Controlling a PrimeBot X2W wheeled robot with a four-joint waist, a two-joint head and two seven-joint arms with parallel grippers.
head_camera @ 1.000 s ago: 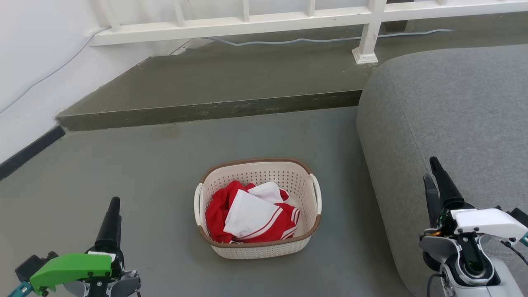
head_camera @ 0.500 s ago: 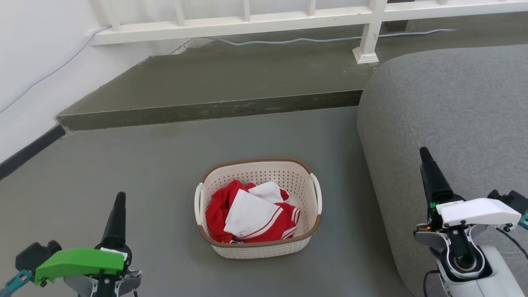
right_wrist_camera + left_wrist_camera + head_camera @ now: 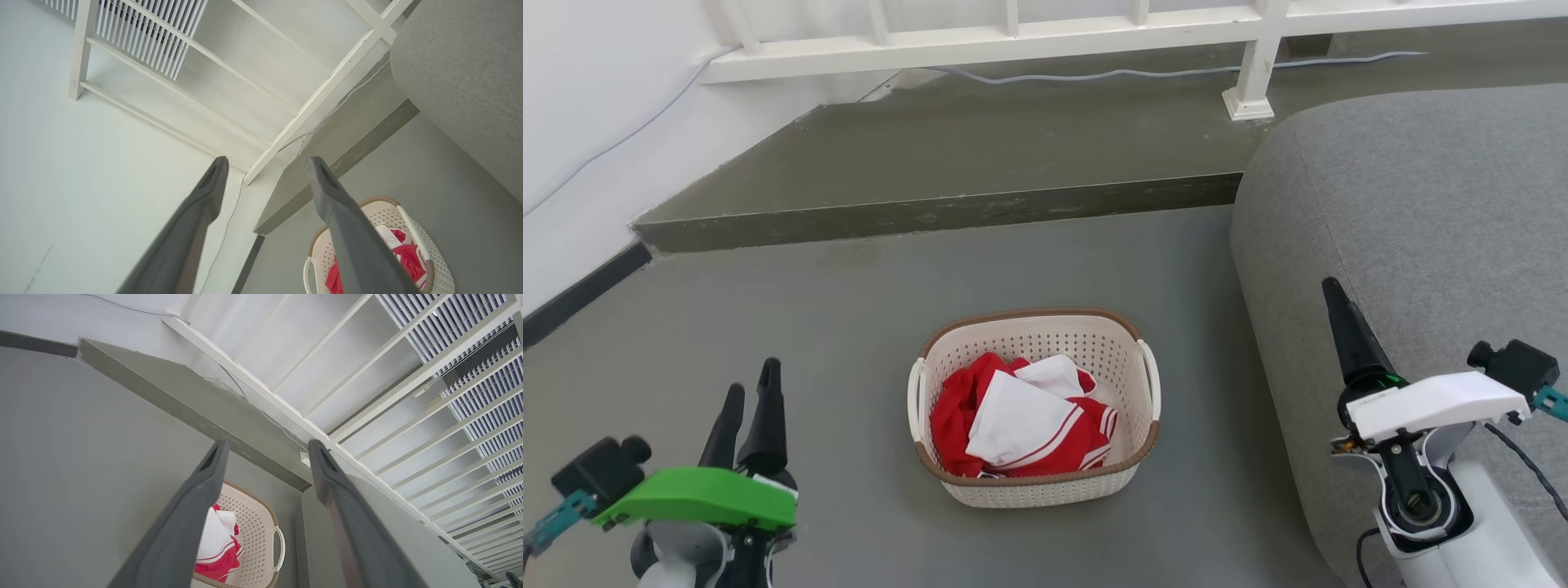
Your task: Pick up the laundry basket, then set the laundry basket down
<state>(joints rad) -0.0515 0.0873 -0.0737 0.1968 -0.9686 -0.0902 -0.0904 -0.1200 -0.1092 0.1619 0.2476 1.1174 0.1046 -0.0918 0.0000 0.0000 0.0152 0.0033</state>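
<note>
Closest to me, my left gripper sits low on the left with its two fingers apart. My right gripper is low on the right, in front of the gray sofa. From the head I see just one of its fingers, since one hides the other. Its wrist camera shows a gap between them. Between the grippers, the laundry basket stands on the gray floor, touching neither one. Red and white clothes lie bunched inside; I cannot tell what kind. The sofa is cut off at the right edge. Farther back is a low step, then a white railing with a thin cable under it.
</note>
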